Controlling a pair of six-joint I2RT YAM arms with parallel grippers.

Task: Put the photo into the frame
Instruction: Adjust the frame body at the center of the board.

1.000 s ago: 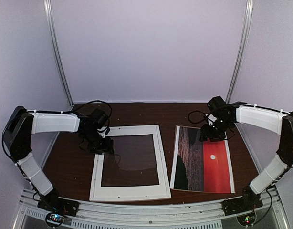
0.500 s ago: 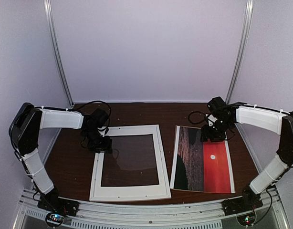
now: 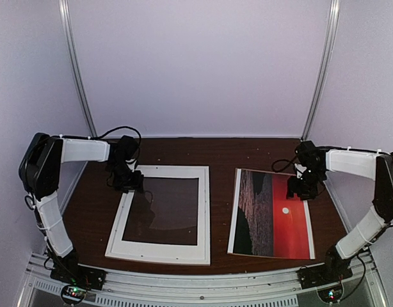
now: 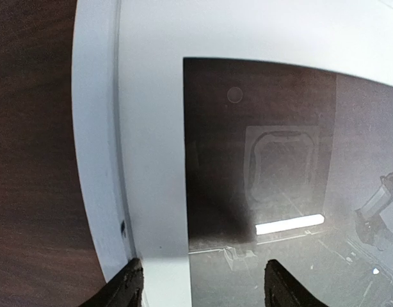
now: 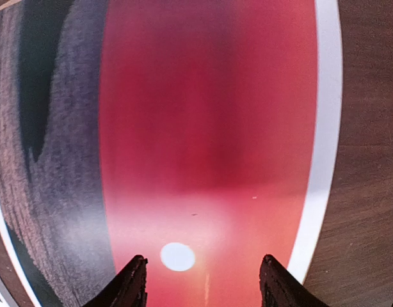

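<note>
Frame (image 3: 159, 254) has slid and skewed leftward under the left gripper (image 3: 131, 184) at its far-left corner; right gripper (image 3: 300, 190) has shifted rightward over the photo (image 3: 273, 217), flat beside it; both jaws spread, insertion unstarted

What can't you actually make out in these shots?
Top view: the left gripper and right gripper are masked by their own wrists, so contact with the frame or the photo is unclear.
Left wrist view: picture edges crop the frame; reflections veil its window.
Right wrist view: edges crop the photo.
</note>
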